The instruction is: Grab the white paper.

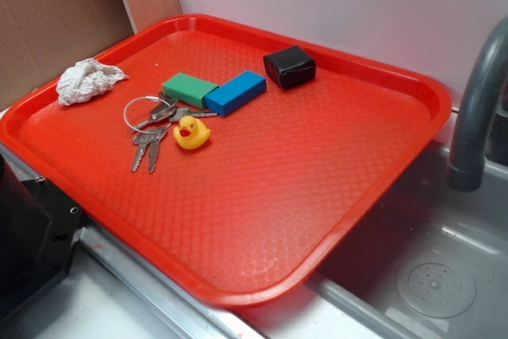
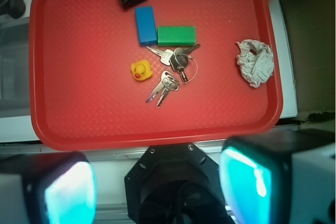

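The white paper [image 1: 86,81] lies crumpled at a tray [image 1: 317,196] edge, apart from keys [image 1: 155,121], duck [image 1: 191,132] and blocks. No writing is legible. Only the wrist view shows the gripper [image 2: 157,184], spread wide and empty, outside the tray.

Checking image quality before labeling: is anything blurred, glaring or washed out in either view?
Exterior view: even light, soft shadows, white paper sharp on the red tray. Wrist view: gripper fingers near the lens are blurred and glow cyan; the tray beyond is in focus, with a washed-out bright strip at left.
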Action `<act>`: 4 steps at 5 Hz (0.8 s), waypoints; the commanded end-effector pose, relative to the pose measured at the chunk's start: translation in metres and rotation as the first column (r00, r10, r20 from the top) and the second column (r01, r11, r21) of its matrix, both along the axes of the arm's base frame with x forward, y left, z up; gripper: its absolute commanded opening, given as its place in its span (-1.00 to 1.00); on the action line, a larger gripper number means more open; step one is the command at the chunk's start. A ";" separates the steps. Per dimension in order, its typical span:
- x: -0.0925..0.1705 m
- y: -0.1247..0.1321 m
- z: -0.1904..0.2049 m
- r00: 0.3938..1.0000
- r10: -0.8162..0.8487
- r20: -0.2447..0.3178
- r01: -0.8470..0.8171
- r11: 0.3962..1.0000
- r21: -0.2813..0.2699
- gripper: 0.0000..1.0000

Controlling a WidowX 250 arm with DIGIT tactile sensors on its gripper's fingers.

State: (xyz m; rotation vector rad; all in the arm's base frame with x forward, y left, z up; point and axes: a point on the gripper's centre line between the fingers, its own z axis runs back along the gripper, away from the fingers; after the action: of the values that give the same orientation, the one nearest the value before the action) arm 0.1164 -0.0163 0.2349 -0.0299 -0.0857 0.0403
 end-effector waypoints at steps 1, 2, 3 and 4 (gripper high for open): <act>0.000 0.000 0.000 1.000 0.000 0.000 0.000 1.000 0.000 1.00; 0.032 0.043 -0.050 0.985 0.119 -0.124 -0.116 0.993 0.031 1.00; 0.062 0.087 -0.082 0.928 0.368 -0.057 -0.362 0.928 0.090 1.00; 0.070 0.108 -0.100 0.804 0.589 0.079 -0.594 0.795 0.125 1.00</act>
State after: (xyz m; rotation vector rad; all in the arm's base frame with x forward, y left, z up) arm 0.1903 0.0808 0.1243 0.1343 -0.1060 0.6738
